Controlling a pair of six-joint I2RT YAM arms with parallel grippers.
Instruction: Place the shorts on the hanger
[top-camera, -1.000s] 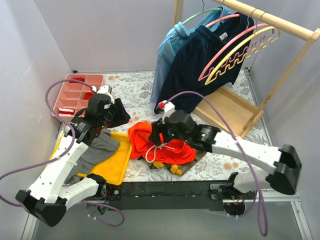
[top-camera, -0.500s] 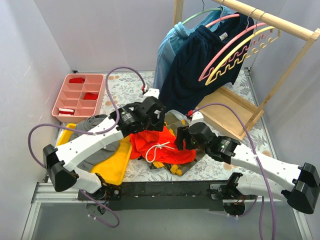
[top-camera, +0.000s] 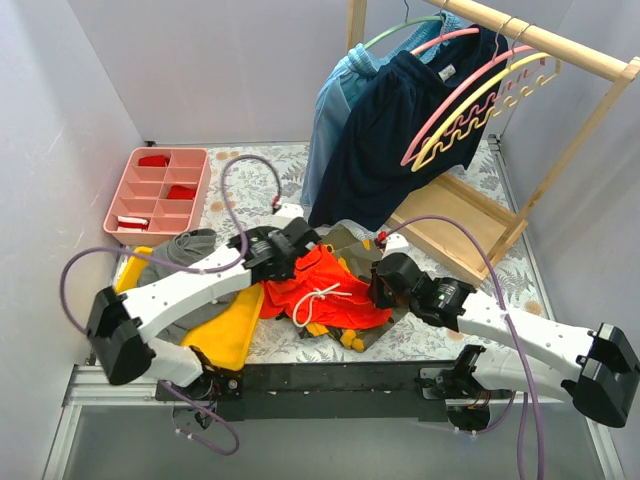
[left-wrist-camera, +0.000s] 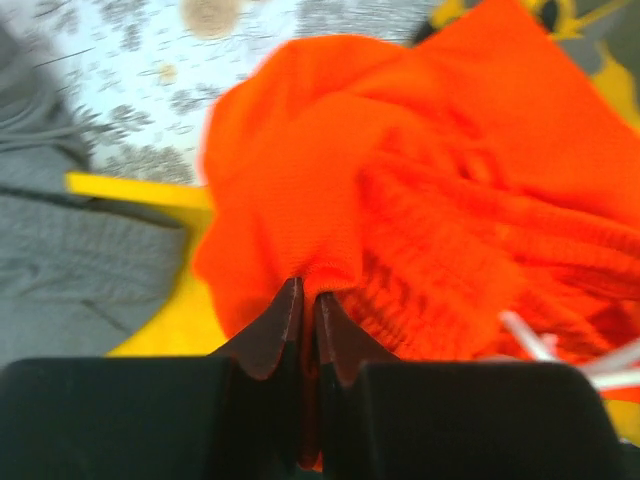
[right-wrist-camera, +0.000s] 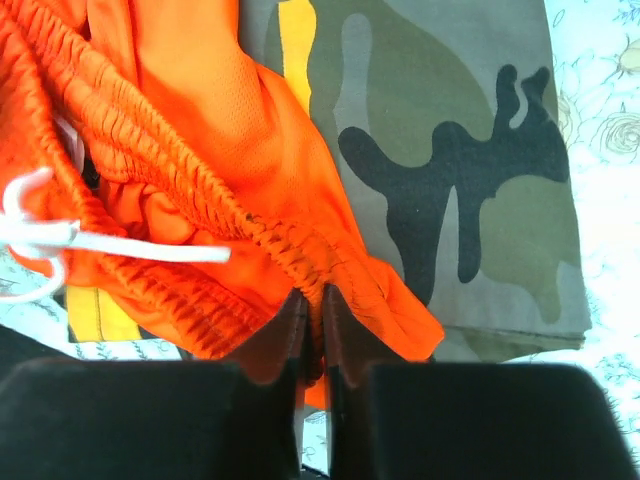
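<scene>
Since a second ago the left arm has come down from just left of the heap, and the right one has slid off the top of the heap to its right edge. Now the left gripper (left-wrist-camera: 308, 292) has its fingers pressed together on a fold of the shorts (top-camera: 335, 290) — orange cloth is bunched right at the tips. A gray garment (left-wrist-camera: 80, 250) lies off to its left. The right gripper (right-wrist-camera: 312, 298) is likewise pinched tight, on the gathered elastic waistband. The white drawstring (right-wrist-camera: 120, 245) trails to its left, and the camouflage garment (right-wrist-camera: 450, 180) lies flat underneath and beyond.

Between the two grips the shorts run roughly left to right, still slumped on the table rather than stretched.

What the next move turns on, as I judge it, is the hanger (top-camera: 455, 100). It hangs from the wooden rail (top-camera: 560, 45) well above and beyond both grippers, off to the right. Its long arc slopes down toward them, with the yellow hanger (top-camera: 480, 105) just beside it and the navy shorts (top-camera: 390, 130) behind. The right gripper is the nearer one, so the lift probably goes up, away and rightward.
</scene>
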